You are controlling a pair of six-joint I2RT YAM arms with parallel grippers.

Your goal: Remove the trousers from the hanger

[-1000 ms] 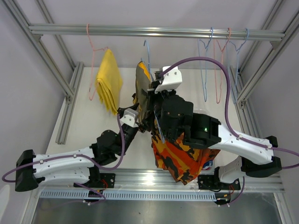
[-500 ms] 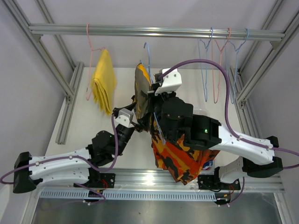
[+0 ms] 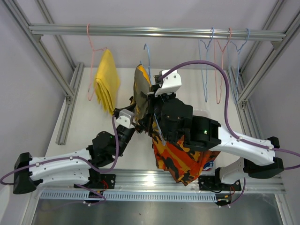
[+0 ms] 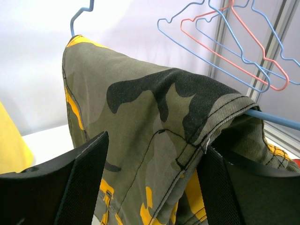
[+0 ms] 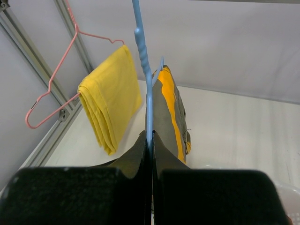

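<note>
Trousers (image 4: 140, 122), olive camouflage, look soft and limp, best pinched at the draped fold facing the gaping left gripper (image 4: 150, 159), right gripper (image 5: 150, 140) clamping the hanger (image 5: 142, 51).

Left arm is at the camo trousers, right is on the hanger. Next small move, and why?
Probably close the left gripper on the olive camouflage trousers. Its jaws stand open with the draped cloth between them, and the right gripper is shut on the blue hanger wire, likely steadying it. Gripping first should let the cloth be pulled off the bar.
</note>
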